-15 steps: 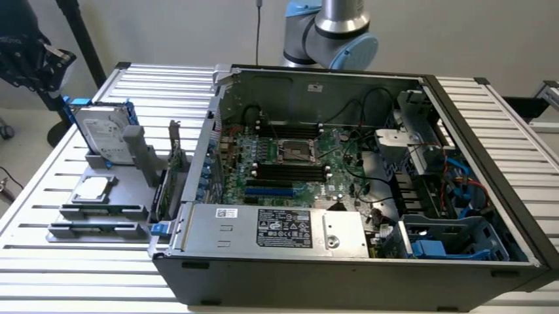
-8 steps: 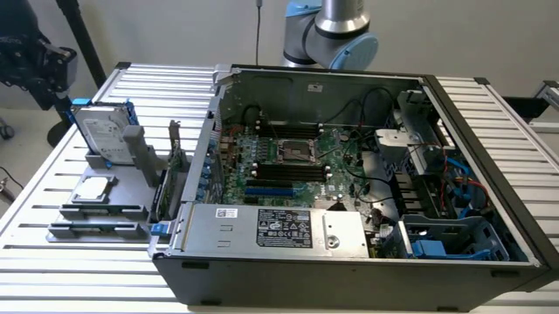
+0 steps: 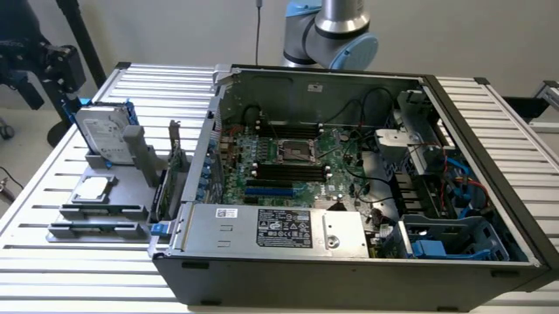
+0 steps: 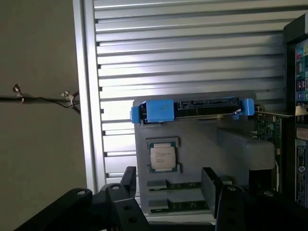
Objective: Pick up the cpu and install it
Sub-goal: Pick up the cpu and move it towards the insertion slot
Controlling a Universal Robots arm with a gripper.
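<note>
**Hovering claw, wide open, over the parts holder**

Cpu [image 3: 94, 188] is lying flat w/ silvery top facing up. It's square, so no long axis to speak of; edges are running parallel to the holder's sides. It's sitting in a shallow recess of the grey holder [image 3: 129, 186] on the slatted table [image 3: 52, 275], at the exterior view's left of the pc case [image 3: 349, 281].

Holder is also carrying a hard drive [image 3: 103, 131] w/ blue bracket, standing on edge at the far end, and narrow grey sticks [image 3: 96, 229] lying in slots at the near end. Case is lying open, showing motherboard [image 3: 262, 173] w/ socket [image 3: 294, 152] mid-board.

In the wrist view the gripper [image 4: 168, 175] is hanging above the holder's stick end, fingers [image 4: 130, 179] spread wide, gripping nothing and touching nothing; cpu is sitting just beyond the fingertips.
</note>
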